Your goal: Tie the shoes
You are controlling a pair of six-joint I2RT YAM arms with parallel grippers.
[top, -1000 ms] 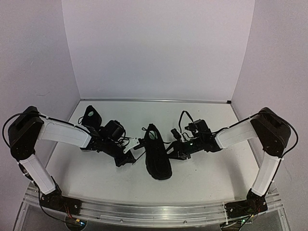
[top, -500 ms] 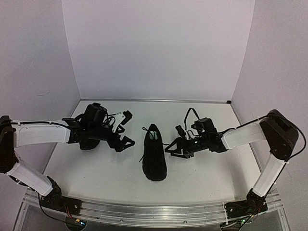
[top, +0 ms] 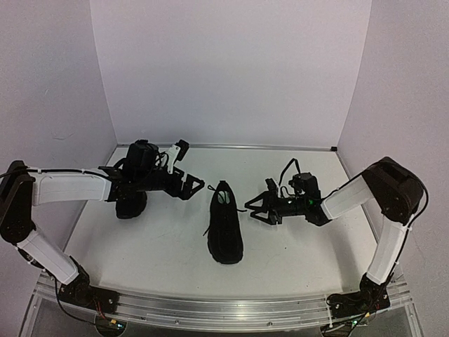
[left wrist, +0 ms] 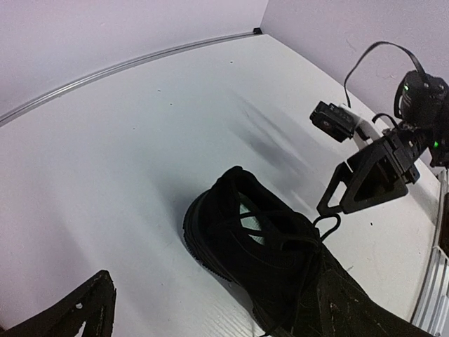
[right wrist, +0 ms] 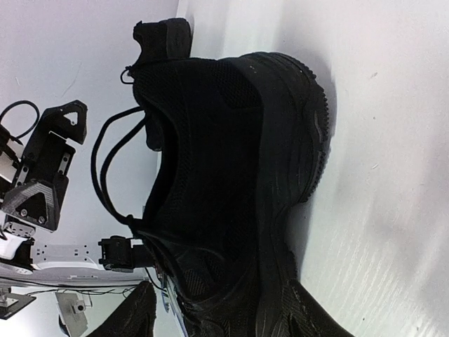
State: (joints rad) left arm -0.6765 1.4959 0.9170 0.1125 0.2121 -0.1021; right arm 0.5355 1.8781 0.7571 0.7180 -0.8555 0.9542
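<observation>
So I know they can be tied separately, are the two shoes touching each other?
Apart. The top external view shows a wide strip of bare white table between the centre shoe and the other shoe on the left.

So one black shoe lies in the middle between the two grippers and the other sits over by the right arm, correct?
Not quite. One shoe does lie in the middle between the left gripper and the right gripper, but the other shoe sits by the left arm, not the right, as the top external view shows.
</observation>
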